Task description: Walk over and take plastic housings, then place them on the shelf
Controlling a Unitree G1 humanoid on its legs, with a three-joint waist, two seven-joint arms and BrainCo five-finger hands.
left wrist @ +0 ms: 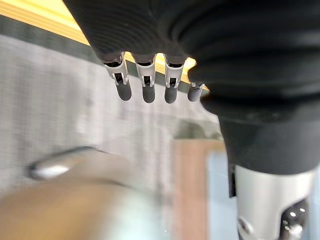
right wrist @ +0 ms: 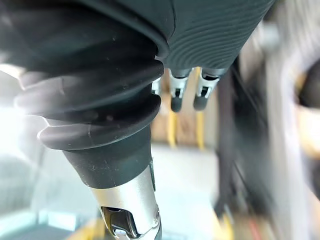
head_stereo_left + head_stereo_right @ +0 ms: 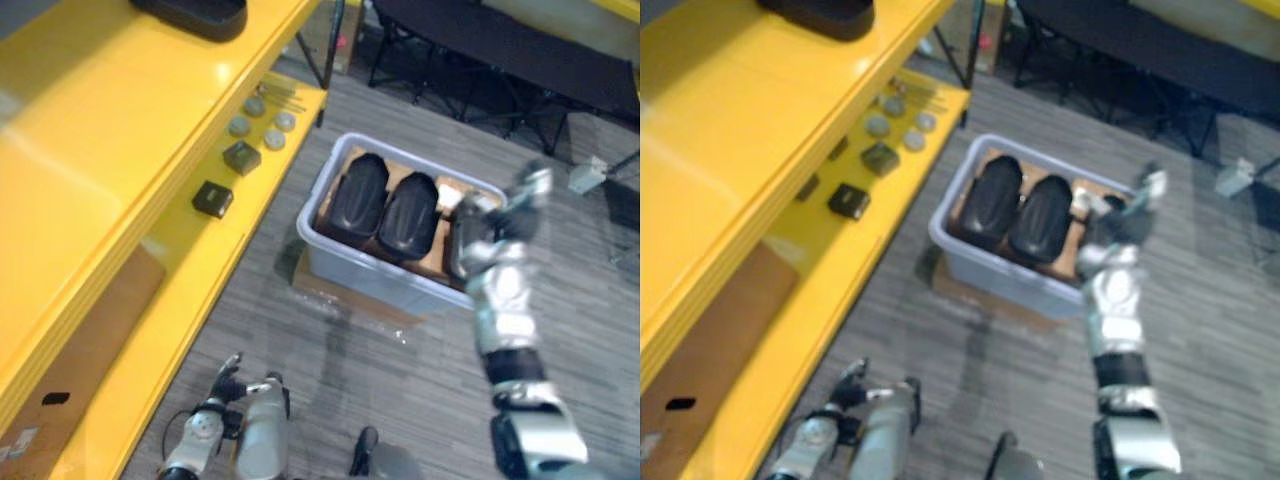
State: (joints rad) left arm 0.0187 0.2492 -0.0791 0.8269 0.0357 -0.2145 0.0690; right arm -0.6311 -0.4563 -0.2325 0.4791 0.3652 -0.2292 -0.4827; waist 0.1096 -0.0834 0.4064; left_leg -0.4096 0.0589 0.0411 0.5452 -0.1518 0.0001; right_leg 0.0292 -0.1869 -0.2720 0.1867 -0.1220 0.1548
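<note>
Shelving runs down the left: a yellow rack (image 3: 120, 150) with one black housing (image 3: 195, 15) already on its top board, and small grey discs and black blocks (image 3: 240, 157) on the lower one. Left hand (image 3: 212, 408) hangs low beside the rack, fingers (image 1: 145, 85) straight and relaxed, holding nothing.

In the middle of the floor a grey plastic bin (image 3: 345, 270) sits on cardboard (image 3: 305, 275), with three black plastic housings (image 3: 358, 195) lying side by side in it, the left two touching. Right hand (image 3: 490, 235) is over the bin's right end, fingers (image 2: 176, 97) loose and uncurled, nothing in them that I can see.

So I'd call this the reach-in for a pick. My two cents: go for the right-hand housing (image 3: 408, 215), since it's closest. Come down over its rounded back and get the thumb on one flank and fingers on the other before lifting. That glossy shell looks slippery, and its neighbour is close beside it.
</note>
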